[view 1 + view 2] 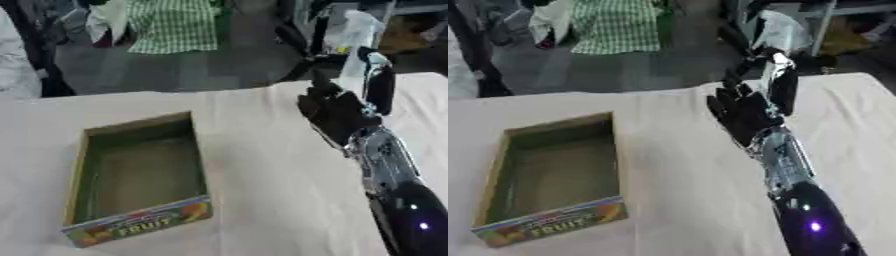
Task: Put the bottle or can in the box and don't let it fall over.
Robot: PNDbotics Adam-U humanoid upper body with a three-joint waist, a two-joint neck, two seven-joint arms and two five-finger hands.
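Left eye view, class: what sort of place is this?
Probably a lab or workshop: a cloth-covered table carries an empty cardboard box, the robot's right hand grips a clear bottle, with shelving and clutter behind.

Right hand (337, 112): matte black, blocky palm with segmented black fingers (730, 97), thumb (380, 87) a longer glossy black piece with a pale highlight along its edge. Wrist section (378, 150) behind it is shiny silver metal, ribbed and reflective, narrowing where it joins the hand. Forearm (418, 215) toward the near right is a smooth glossy black shell, rounded, with a violet sheen and one small bright purple-white indicator light (815, 226) on its top surface; no cables, screws or printed markings can be made out.
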